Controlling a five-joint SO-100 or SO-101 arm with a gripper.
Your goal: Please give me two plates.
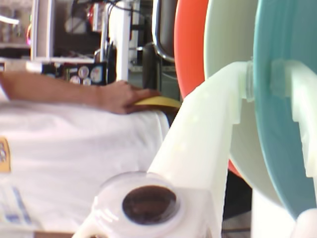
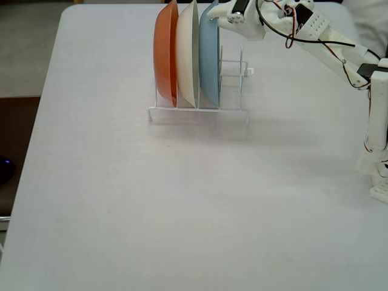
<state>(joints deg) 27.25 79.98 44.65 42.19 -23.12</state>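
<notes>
The light blue plate (image 1: 285, 148) (image 2: 210, 63) stands upright in the right-most filled slot of a white wire rack (image 2: 199, 111). My gripper (image 1: 265, 79) (image 2: 213, 18) sits at its top rim, one white finger on each face, shut on the plate. In the wrist view, the yellow plate (image 1: 159, 101) is far off, in the hand of a person in a white T-shirt. The fixed view does not show the yellow plate.
An orange plate (image 2: 165, 54) (image 1: 190, 44) and a cream-white plate (image 2: 187, 57) (image 1: 228, 34) stand in the rack left of the blue one. Empty rack wires (image 2: 233, 73) lie to its right. My arm (image 2: 330, 45) reaches in from its base (image 2: 379, 157) at the right edge.
</notes>
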